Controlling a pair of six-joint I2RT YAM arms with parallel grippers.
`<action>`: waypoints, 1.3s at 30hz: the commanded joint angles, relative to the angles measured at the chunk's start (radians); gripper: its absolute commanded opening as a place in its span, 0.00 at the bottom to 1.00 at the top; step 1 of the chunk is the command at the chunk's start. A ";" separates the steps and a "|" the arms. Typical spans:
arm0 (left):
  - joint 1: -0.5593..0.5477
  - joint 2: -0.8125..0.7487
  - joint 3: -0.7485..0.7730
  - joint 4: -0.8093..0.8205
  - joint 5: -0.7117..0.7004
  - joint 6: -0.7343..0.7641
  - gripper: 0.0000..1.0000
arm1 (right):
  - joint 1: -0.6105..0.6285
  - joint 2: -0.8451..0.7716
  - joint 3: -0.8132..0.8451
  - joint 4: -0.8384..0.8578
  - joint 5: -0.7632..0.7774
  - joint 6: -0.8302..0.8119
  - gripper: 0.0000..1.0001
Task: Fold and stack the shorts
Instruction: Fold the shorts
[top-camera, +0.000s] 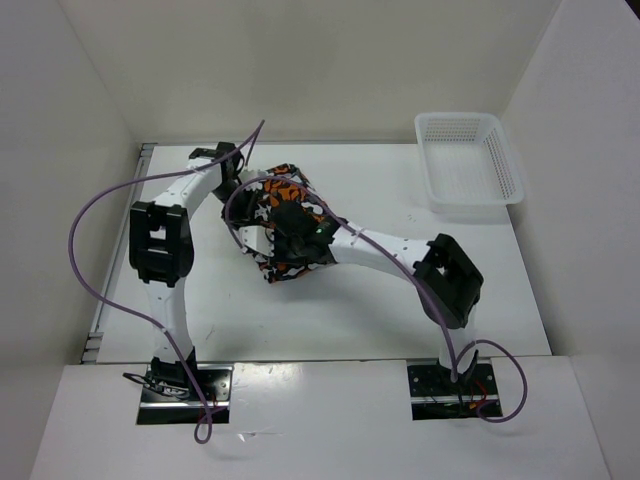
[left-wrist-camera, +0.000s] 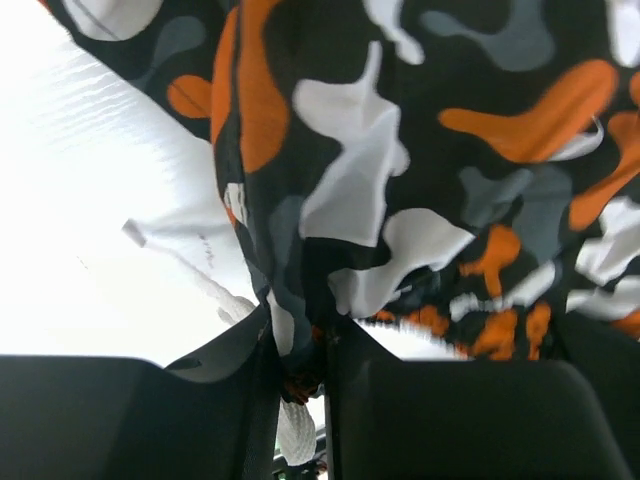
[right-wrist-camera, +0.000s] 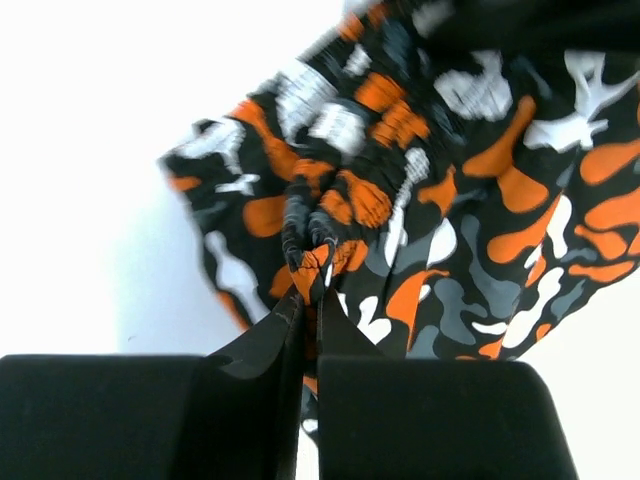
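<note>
The shorts (top-camera: 285, 215), printed in orange, white, grey and black blotches, hang bunched between my two arms over the middle of the table. My left gripper (top-camera: 240, 190) is shut on a fold of the shorts (left-wrist-camera: 340, 180), with a white drawstring (left-wrist-camera: 215, 290) dangling beside the jaws. My right gripper (top-camera: 300, 235) is shut on the gathered waistband of the shorts (right-wrist-camera: 330, 215). The pinch points show in the left wrist view (left-wrist-camera: 300, 345) and the right wrist view (right-wrist-camera: 312, 290).
A white plastic mesh basket (top-camera: 468, 160) stands at the back right of the white table (top-camera: 370, 310). White walls close in the table on the left, back and right. Purple cables loop off both arms.
</note>
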 joint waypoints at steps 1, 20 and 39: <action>0.002 -0.026 0.075 -0.035 -0.002 0.004 0.23 | 0.000 -0.096 -0.007 -0.118 -0.164 -0.007 0.06; 0.002 0.171 0.477 -0.137 -0.005 0.004 0.26 | -0.009 0.080 0.134 -0.101 -0.205 -0.067 0.32; 0.031 0.219 0.489 0.112 -0.254 0.004 0.96 | -0.283 -0.046 0.163 0.049 -0.147 0.510 0.44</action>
